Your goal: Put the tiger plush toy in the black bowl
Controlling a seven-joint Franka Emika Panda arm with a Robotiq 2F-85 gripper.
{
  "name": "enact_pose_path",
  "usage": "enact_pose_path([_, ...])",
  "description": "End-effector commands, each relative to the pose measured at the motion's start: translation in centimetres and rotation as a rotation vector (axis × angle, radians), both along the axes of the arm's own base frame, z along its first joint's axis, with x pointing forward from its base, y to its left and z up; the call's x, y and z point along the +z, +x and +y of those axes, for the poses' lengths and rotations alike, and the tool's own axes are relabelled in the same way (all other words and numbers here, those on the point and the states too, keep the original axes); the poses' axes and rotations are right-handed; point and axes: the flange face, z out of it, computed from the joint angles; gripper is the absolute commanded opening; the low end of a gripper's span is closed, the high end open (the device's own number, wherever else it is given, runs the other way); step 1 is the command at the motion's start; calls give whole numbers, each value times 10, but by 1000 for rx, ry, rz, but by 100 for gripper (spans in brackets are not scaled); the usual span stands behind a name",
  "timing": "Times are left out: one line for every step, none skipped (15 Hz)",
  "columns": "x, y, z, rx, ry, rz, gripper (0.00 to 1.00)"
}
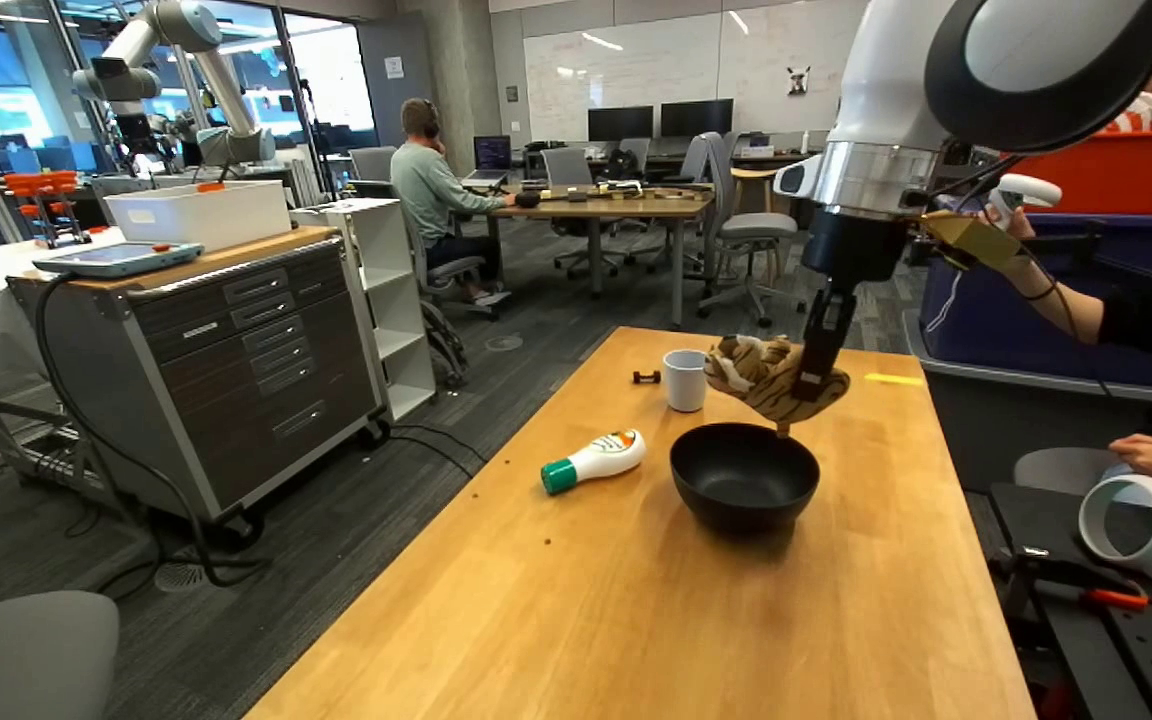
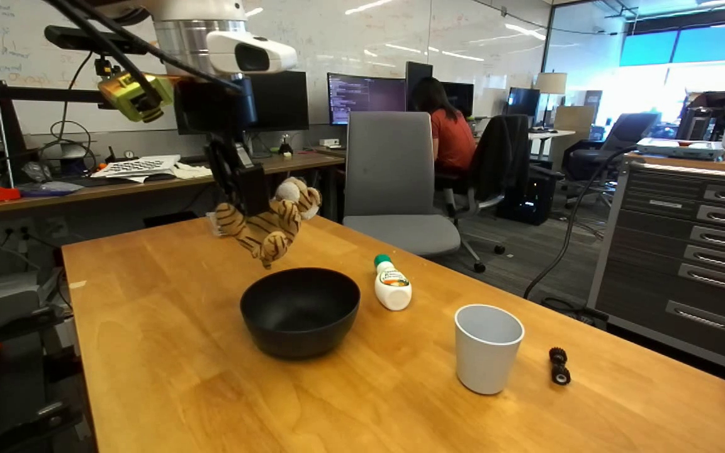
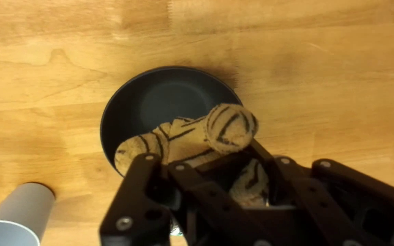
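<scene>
The tiger plush toy is tan with dark stripes and hangs in the air in my gripper. In an exterior view, the toy shows limbs splayed and its pale head to one side of the fingers. The gripper is shut on its body. The black bowl stands upright on the table below; its visible inside is bare. In the wrist view, the toy overlaps the near part of the bowl. In both exterior views the toy is above the bowl's rim level and apart from it.
A white bottle with green cap lies beside the bowl on the wooden table. A light grey cup stands upright, with a small black dumbbell-shaped object beside it. A person's arm is near the robot.
</scene>
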Motion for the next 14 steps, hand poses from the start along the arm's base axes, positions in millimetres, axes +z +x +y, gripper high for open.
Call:
enact_pose_path([-11, 43, -13, -117, -5, 16, 4])
enact_pose_path([-18, 52, -17, -140, -10, 32, 4])
enact_pose_path([-24, 59, -20, -162, -15, 44, 4])
enact_pose_path([-32, 65, -24, -183, -20, 58, 4])
enact_pose_path([-40, 70, -27, -199, -30, 73, 2])
enact_pose_path([-48, 74, -29, -210, -40, 87, 1])
enact_pose_path([-56, 77, -30, -221, -48, 103, 1])
enact_pose_path([-63, 79, -31, -225, -55, 119, 0])
enact_pose_path([-70, 82, -31, -229, -65, 134, 0])
enact_pose_path([-76, 83, -30, -224, -79, 150, 0])
enact_pose_path([-81, 85, -30, -222, -89, 162, 4])
enact_pose_path([-84, 86, -29, -221, -97, 168, 26])
enact_pose_path([-86, 87, -29, -218, -104, 173, 29])
enact_pose_path([-88, 88, -29, -217, -107, 176, 29])
